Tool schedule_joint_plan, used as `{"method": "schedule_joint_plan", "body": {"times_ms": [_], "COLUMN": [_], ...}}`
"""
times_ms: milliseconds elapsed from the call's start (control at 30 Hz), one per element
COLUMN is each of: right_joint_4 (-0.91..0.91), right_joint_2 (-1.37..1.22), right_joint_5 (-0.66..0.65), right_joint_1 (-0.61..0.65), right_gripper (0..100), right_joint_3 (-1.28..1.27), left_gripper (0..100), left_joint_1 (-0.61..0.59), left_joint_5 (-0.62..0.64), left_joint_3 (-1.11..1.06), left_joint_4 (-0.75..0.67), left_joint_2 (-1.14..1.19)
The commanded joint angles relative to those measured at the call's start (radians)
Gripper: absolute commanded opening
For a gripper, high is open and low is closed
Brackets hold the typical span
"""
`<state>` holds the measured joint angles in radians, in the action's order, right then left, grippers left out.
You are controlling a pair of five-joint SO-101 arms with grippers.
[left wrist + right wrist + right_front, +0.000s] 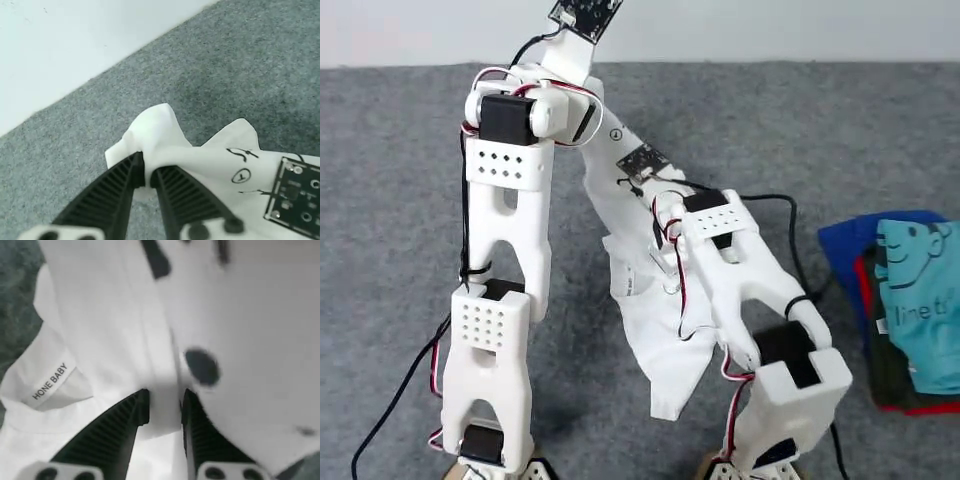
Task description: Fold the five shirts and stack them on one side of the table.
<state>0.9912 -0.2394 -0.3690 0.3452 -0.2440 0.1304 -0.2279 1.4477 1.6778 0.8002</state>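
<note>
left end effector (146,172): jaws almost closed, pinching a corner of the white shirt (200,155) near the counter's (240,60) far edge;
right end effector (162,407): jaws narrowly parted, astride a fold of that shirt beside its neck label (50,382);
white shirt: stretched between the two arms, far end lifted, near end on the counter;
folded shirts (910,310): stacked at the counter's right side, teal on top, well apart

White shirt (655,350) with black marks; flecked grey surface (840,130); teal shirt (920,310) with a face print, over red shirt (867,300) and blue shirt (842,245); black ribbed fingers (112,187).
</note>
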Motion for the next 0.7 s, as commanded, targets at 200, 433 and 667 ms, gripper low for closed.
{"method": "schedule_joint_plan", "body": {"times_ms": [200,433,667], "right_joint_4": [-0.004,0.036,0.226], "right_joint_2": [-0.013,0.028,0.222], "right_joint_5": [-0.077,-0.091,-0.084], "right_joint_1": [0.064,0.038,0.038], "right_gripper": [1.4,1.0,1.0], "right_joint_3": [0.043,0.080,0.261], "left_gripper": [1,1,1], "left_joint_1": [-0.005,-0.005,-0.006], "left_joint_5": [0.006,0.006,0.006], "left_joint_3": [0.033,0.033,0.033], "left_joint_4": [-0.018,-0.018,-0.018], "left_joint_2": [-0.009,-0.009,-0.009]}}
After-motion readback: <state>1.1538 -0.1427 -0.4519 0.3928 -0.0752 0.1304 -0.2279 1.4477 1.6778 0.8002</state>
